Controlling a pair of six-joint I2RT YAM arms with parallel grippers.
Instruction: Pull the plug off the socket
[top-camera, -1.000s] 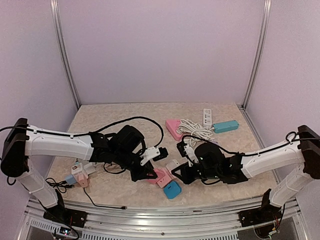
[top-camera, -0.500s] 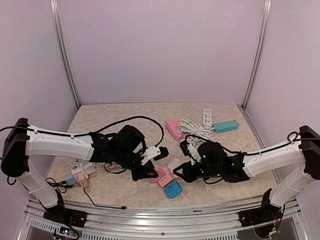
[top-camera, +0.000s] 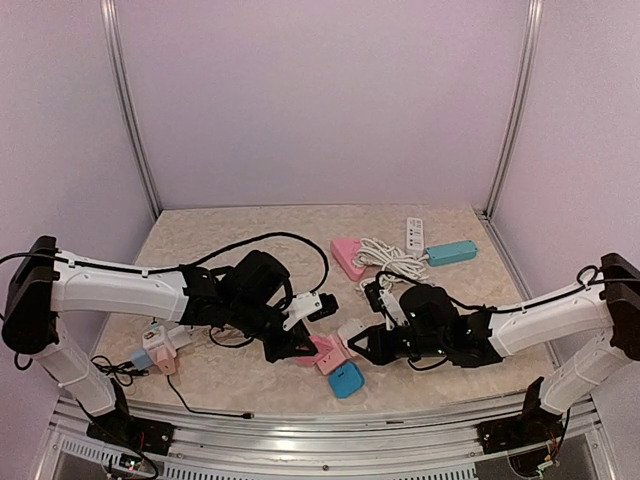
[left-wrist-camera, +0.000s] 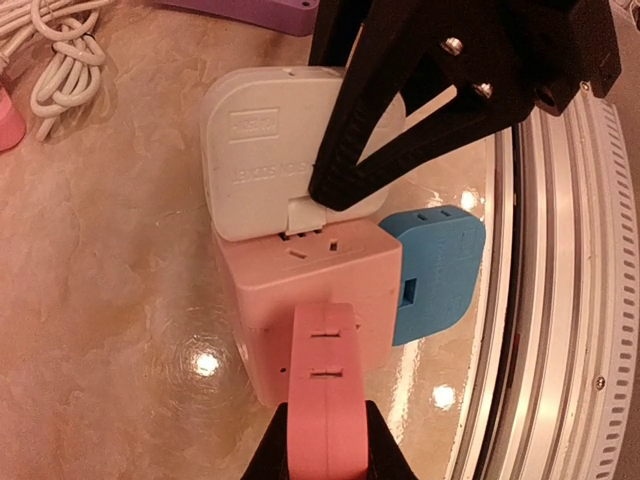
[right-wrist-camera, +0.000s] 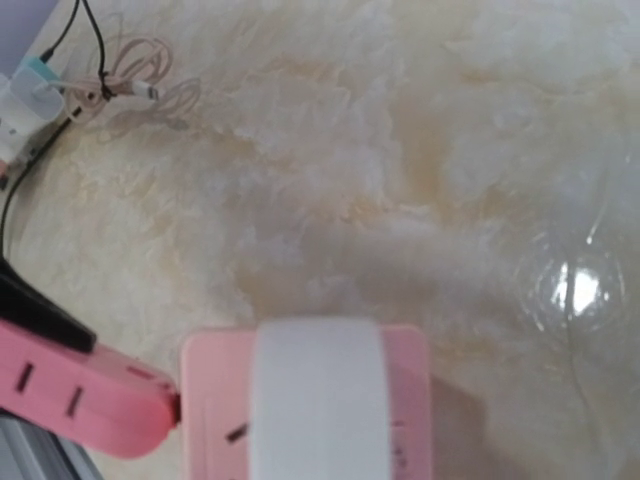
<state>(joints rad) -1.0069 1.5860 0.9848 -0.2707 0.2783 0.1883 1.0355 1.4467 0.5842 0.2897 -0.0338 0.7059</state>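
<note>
The pink plug (left-wrist-camera: 322, 395) is clamped between the closed fingers (left-wrist-camera: 385, 455) of the left gripper (top-camera: 297, 346). Its slotted face is turned up, and its far end is set against the pink socket block (left-wrist-camera: 305, 285) just beyond the fingertips. A white plug (left-wrist-camera: 262, 150) is seated on the side of the block farthest from those fingers, touching it along one edge.

One black finger (left-wrist-camera: 350, 130) of the right gripper (top-camera: 360, 345) is laid across the white plug, with its tip placed at the seam where plug and block meet. The white plug is gripped. From the right wrist, the white plug (right-wrist-camera: 315, 400) is seen centred at the lower edge with the block (right-wrist-camera: 405, 400) showing on both sides of it. The pink plug (right-wrist-camera: 80, 400) is seen to the left, touching the block.

A blue adapter (left-wrist-camera: 437, 265) is found just right of the left fingertips, pressed against the block on the marbled table (top-camera: 200, 240).
</note>
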